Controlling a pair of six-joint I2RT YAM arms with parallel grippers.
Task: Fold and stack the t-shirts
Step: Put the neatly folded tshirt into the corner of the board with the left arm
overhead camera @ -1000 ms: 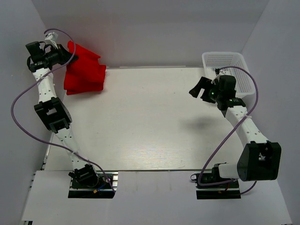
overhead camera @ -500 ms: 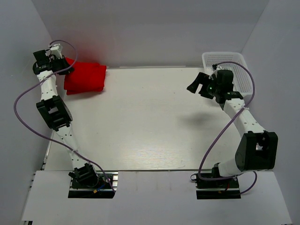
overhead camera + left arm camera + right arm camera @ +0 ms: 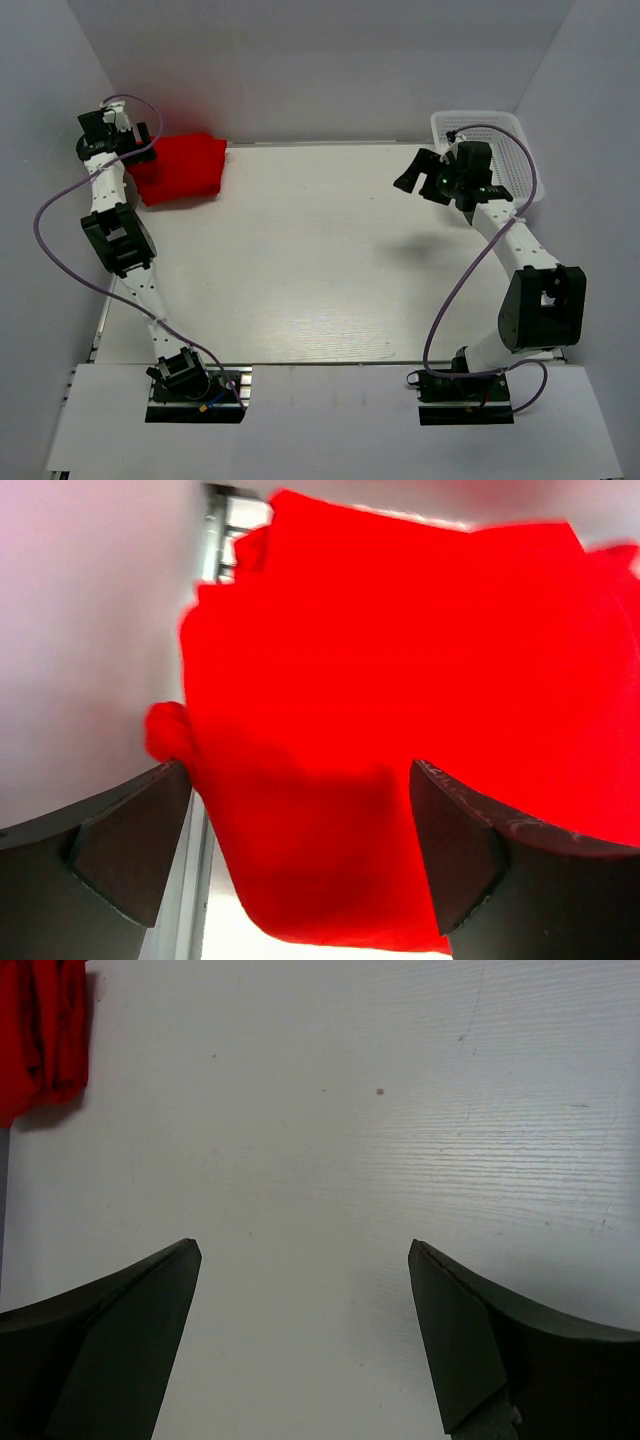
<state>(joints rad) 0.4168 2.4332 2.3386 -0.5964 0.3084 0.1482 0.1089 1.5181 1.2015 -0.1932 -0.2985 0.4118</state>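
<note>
Red t-shirt pile [image 3: 182, 168] has dropped flat at the far-left corner.
Left gripper [image 3: 300, 815] is spread open above it; right gripper [image 3: 300, 1260] is open and empty.

Matt red cloth t-shirts [image 3: 182, 167] on a smooth, faintly grained white table [image 3: 300, 270]

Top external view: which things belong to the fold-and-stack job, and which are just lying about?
Job: red t-shirts, far left; left end effector, open, by them; right end effector, open, empty.
Lying about: white basket, far right.
</note>
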